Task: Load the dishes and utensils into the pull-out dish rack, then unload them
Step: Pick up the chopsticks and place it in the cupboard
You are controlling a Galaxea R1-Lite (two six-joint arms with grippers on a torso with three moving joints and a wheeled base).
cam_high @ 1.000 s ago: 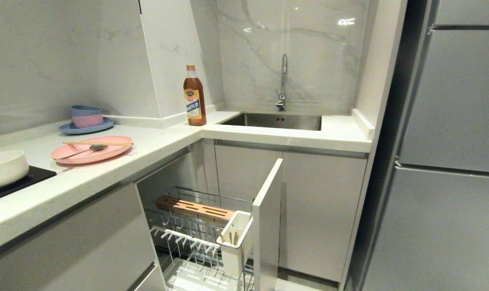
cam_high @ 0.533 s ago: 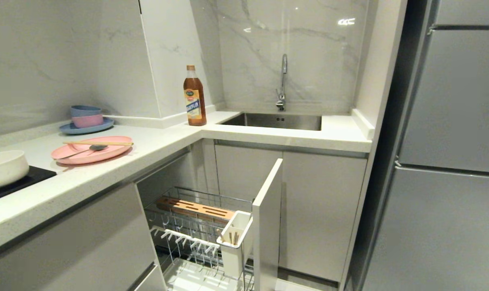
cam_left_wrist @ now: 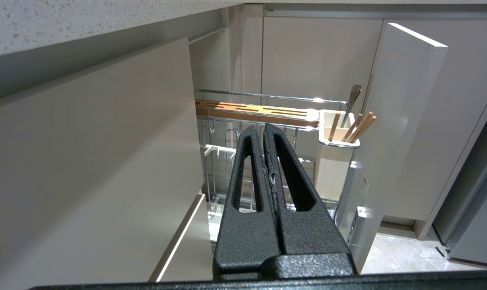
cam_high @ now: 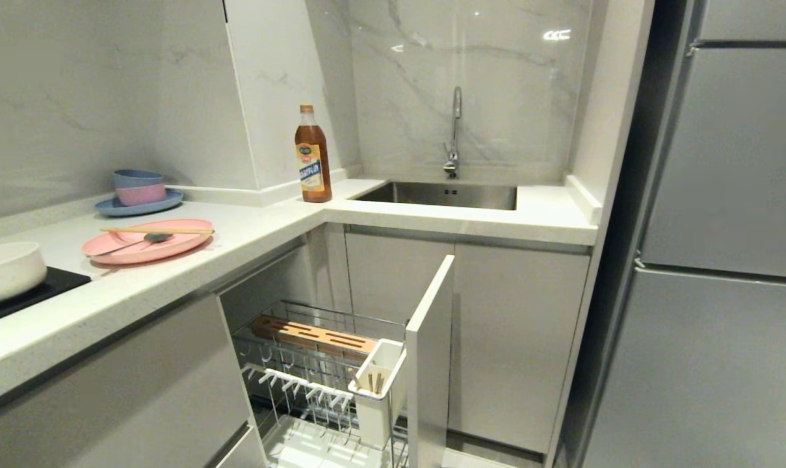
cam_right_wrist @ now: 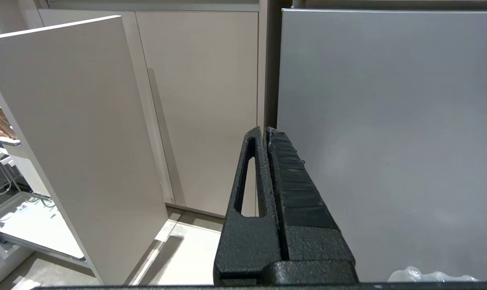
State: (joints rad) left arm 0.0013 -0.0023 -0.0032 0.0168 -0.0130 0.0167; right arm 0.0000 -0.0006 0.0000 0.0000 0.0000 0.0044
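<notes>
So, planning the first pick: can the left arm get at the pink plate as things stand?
Probably not yet: the left gripper sits low, below the countertop, jaws shut; the pink plate lies on top.

Both the left gripper (cam_left_wrist: 264,127) and the right gripper (cam_right_wrist: 266,129) are matte black with a rough pebbled skin, each finger a long tapering wedge, all but the right gripper's right one pierced by a narrow slot.

Chopsticks (cam_high: 162,230) and spoon (cam_high: 136,242) lie on plate (cam_high: 171,246), right of bowl (cam_high: 6,270).
</notes>
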